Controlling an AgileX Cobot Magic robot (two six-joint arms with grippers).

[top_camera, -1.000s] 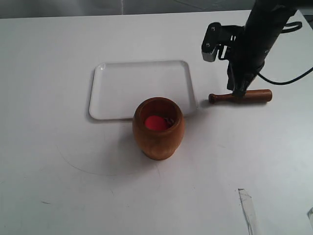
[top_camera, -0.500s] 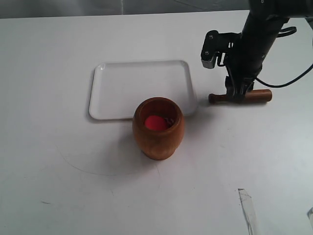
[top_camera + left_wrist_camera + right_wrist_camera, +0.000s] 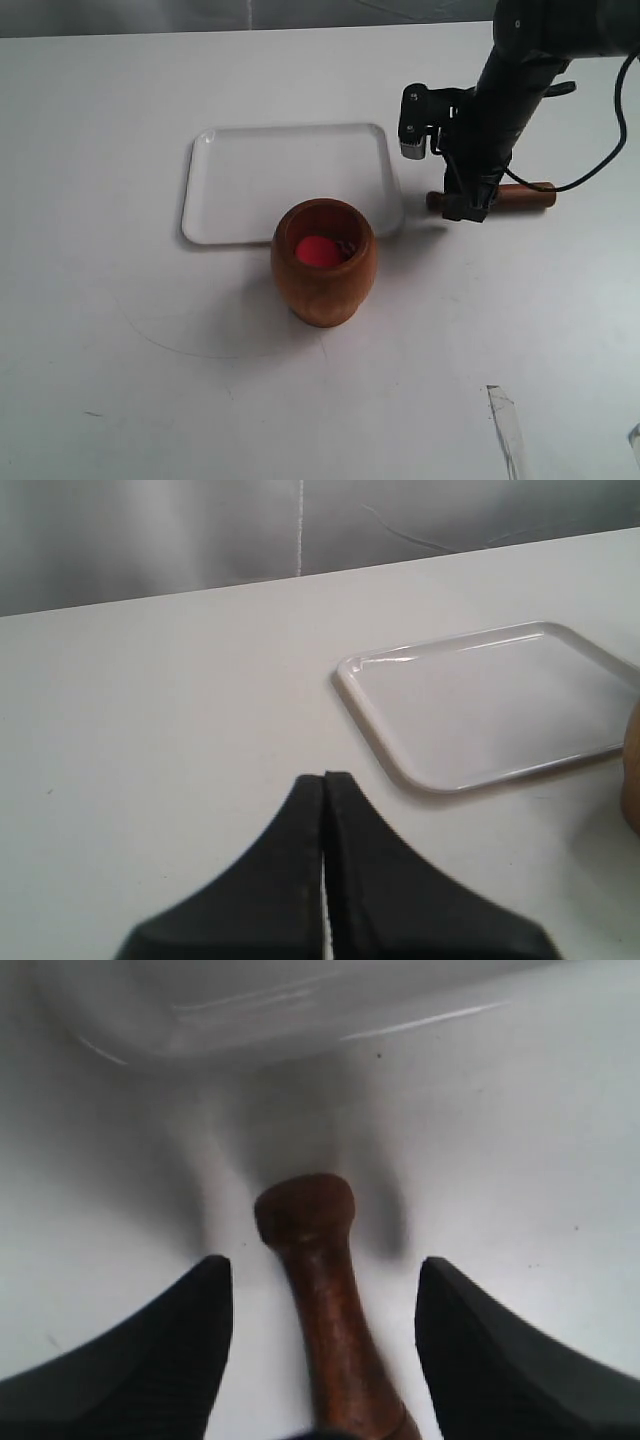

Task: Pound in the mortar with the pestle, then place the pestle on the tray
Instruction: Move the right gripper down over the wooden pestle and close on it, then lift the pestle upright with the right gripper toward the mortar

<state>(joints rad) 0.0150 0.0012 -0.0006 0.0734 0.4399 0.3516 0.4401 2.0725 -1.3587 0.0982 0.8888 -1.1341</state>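
The reddish-brown wooden mortar (image 3: 323, 262) stands upright in front of the white tray (image 3: 250, 170), with something red inside it. The dark-brown pestle (image 3: 520, 195) lies flat on the table to the right of the tray, knobbed end toward the tray. My right gripper (image 3: 466, 208) hangs open over the pestle's thin end. In the right wrist view the pestle (image 3: 325, 1290) lies between the spread fingers (image 3: 175, 1345), touching neither. My left gripper (image 3: 324, 780) is shut on nothing, and it does not show in the exterior view.
The tray (image 3: 490, 700) lies beyond the left gripper's tip in the left wrist view, with a sliver of the mortar (image 3: 632, 780) beside it. A strip of clear tape (image 3: 508, 428) lies on the table at the front right. A black cable (image 3: 600, 165) trails from the right arm.
The right gripper has slid left along the pestle, from its middle toward the knobbed end. The pestle, mortar and tray have not moved.
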